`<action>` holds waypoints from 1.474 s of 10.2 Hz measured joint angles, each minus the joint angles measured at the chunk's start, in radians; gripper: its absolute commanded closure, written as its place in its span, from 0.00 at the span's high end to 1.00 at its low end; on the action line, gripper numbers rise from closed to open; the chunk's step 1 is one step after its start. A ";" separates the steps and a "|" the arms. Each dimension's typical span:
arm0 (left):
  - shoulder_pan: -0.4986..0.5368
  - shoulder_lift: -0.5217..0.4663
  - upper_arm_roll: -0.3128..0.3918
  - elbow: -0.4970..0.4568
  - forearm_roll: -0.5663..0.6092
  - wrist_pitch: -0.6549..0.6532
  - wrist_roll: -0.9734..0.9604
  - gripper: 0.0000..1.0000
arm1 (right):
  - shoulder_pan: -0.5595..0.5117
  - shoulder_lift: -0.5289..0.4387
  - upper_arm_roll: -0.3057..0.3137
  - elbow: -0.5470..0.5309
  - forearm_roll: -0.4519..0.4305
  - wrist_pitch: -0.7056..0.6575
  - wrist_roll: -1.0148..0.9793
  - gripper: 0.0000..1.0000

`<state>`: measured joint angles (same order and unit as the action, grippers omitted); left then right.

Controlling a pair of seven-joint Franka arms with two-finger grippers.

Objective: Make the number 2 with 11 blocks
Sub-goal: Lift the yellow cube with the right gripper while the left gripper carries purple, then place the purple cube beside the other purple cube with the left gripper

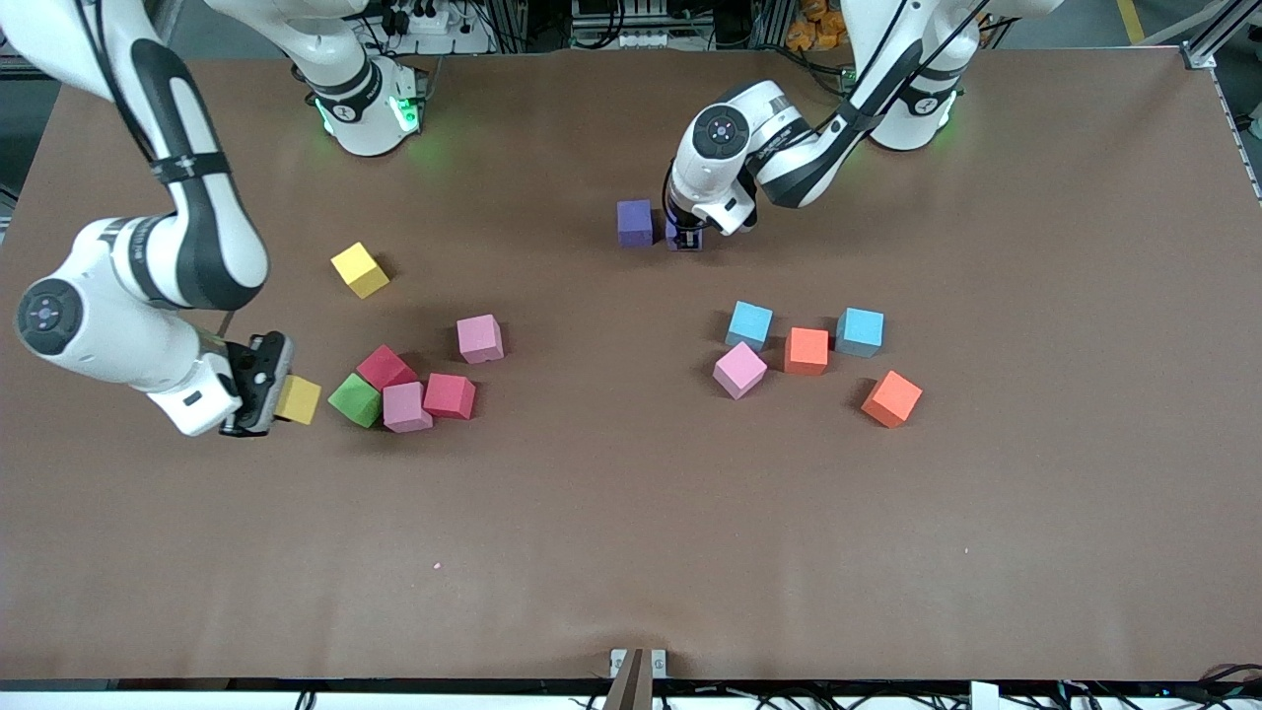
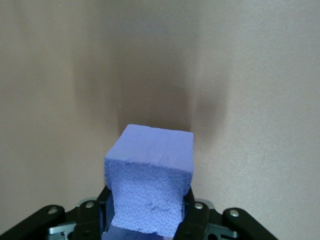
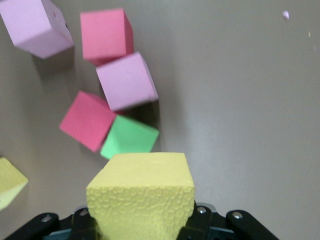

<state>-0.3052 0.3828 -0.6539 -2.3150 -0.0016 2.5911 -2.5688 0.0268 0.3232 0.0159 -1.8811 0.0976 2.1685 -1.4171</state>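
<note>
Left pincer [image 1: 684, 237]: is being held clamped on a purple block [image 2: 150, 180], low over the desk [image 1: 611, 552] toward the robots' bases; the block is being gripped by its two side faces, its top face showing in the left wrist view.
Neighbour of that block: a second purple block [image 1: 635, 222] is lying on the desk just beside the held one, toward the right arm's end; whether the two are touching cannot be told.
Right pincer [image 1: 264, 387]: is being held clamped on a yellow block [image 1: 299, 399], at the right arm's end of the desk, just beside a cluster of blocks; whether the block is resting on the desk or is lifted clear cannot be told.
Cluster beside it: a green cube [image 1: 355, 399], two red blocks [image 1: 385, 367] [image 1: 450, 395] and a pink block [image 1: 406, 406] are packed closely; another pink block [image 1: 480, 338] is lying a little apart, and a second yellow block [image 1: 360, 269] is lying farther from the front camera.
Group toward the left arm's end: two light blue blocks [image 1: 750, 324] [image 1: 860, 331], two orange blocks [image 1: 806, 350] [image 1: 891, 398] and a pink block [image 1: 739, 370] are scattered near one another.
Relation that matters: the purple pair is lying well apart from the yellow block, across the middle of the desk, so the yellow one is judged to need carrying toward them.
Stage: no figure is yet being shown; only the second purple block is looking placed.
</note>
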 measured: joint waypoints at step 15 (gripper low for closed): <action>-0.006 0.015 -0.039 -0.021 0.000 0.110 -0.108 0.46 | 0.087 -0.110 0.027 -0.161 0.000 0.029 0.004 0.28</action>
<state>-0.3114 0.3979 -0.6930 -2.3363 -0.0016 2.7006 -2.6765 0.1133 0.2131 0.0427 -2.0418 0.0976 2.1974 -1.4129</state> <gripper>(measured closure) 0.463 0.445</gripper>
